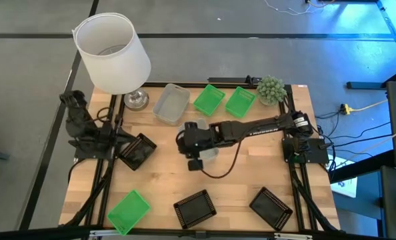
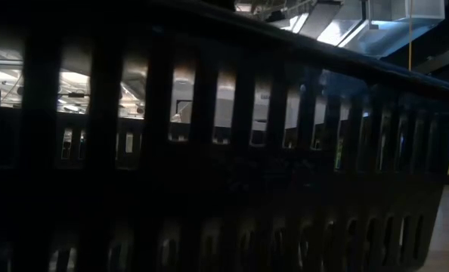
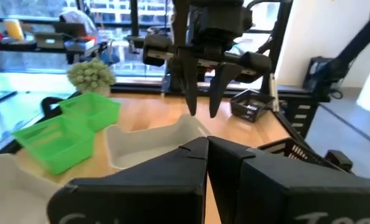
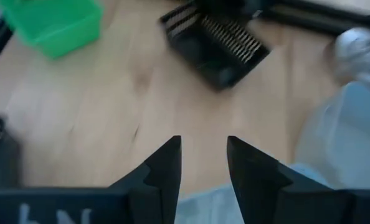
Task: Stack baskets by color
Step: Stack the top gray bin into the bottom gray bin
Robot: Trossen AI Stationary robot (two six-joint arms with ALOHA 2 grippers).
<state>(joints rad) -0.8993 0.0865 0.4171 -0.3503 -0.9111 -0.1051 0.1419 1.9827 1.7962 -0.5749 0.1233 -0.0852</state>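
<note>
A wooden table seen from above holds small mesh baskets scattered by colour. The right gripper [image 1: 197,159] reaches to the table's middle, its two dark fingers [image 4: 166,163] parted with nothing between them, hanging well above a grey-white basket [image 1: 208,152] that lies under it. A second grey-white basket [image 1: 171,103] sits close by, near the far edge, beside the lamp base [image 1: 136,99], with two green baskets [image 1: 209,99] [image 1: 240,101] next to it and a small plant [image 1: 271,89] at the corner. A third green basket [image 1: 129,210] lies at the near left corner, and two black baskets [image 1: 195,207] [image 1: 271,206] along the near edge. The left gripper [image 1: 121,138] moves above the left side, fingers closed together, just beside a third black basket [image 1: 137,151]. Judging by this, the grey-white pile is the step in hand, and the middle basket is either just set down or about to be taken. Next, the right fingers need to settle over one wall of a grey-white basket, close, and carry it onto its match
</note>
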